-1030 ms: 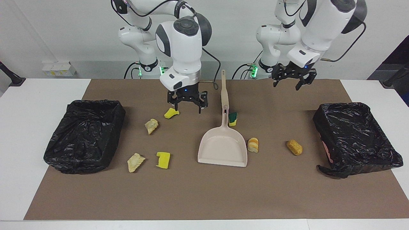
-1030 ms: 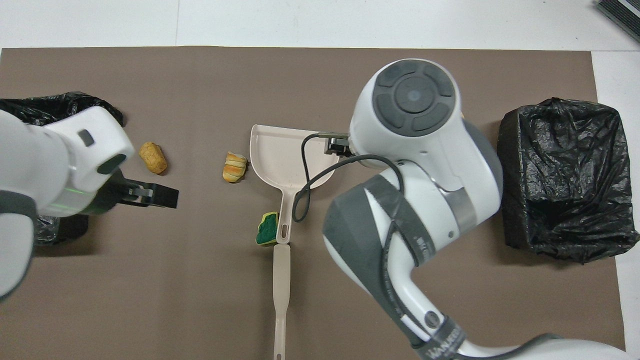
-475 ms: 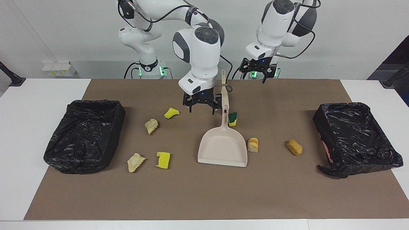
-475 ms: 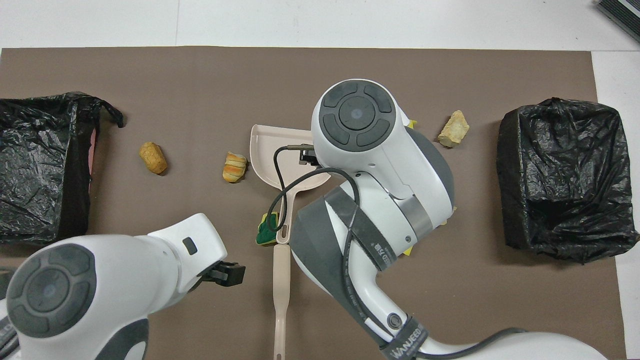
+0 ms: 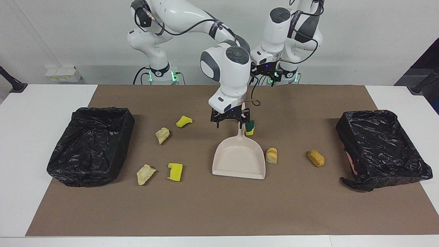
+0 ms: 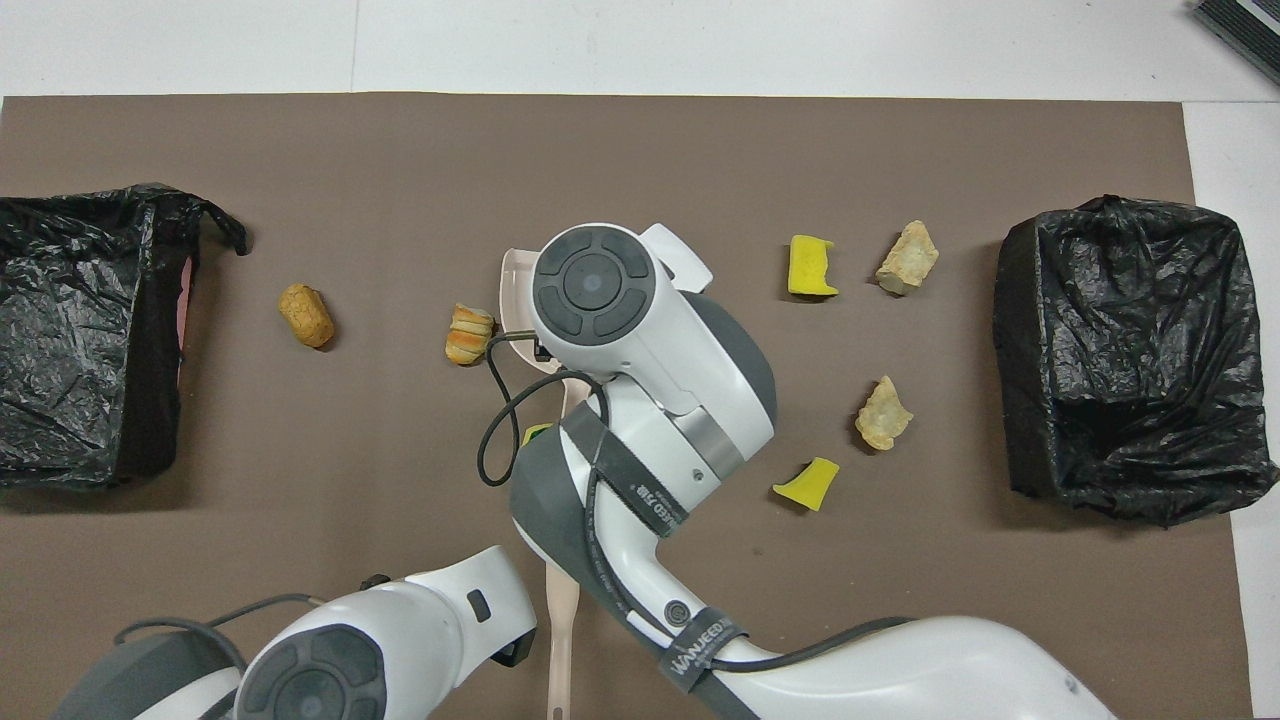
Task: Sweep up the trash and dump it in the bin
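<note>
- The right pincer [image 5: 230, 120] hangs with its fingers spread, empty, over the handle of the beige plastic dustpan [image 5: 240, 158], which lies flat mid-surface on the brown mat [image 5: 219, 209], its mouth facing away from the robots
- The left pincer [image 5: 264, 72] is raised over the surface's robot-side edge, jaws apart, holding nothing; that arm is moving
- The trash [image 5: 176, 171], seven loose scraps, lies scattered: yellow sponge pieces and tan crumbly chunks toward the right arm's end, a green-topped sponge [image 5: 250, 127] touching the handle, a striped bread lump [image 5: 271, 155] just beside the pan, an orange-brown lump [image 5: 316, 158] toward the left arm's end
- A black-lined bin [image 5: 91, 144] stands at each end, the other [image 5: 380, 147] by the left arm's edge
- The scraps look light and soft, likely to roll or bounce when pushed; the pan seems stiff and light, best gripped mid-handle
</note>
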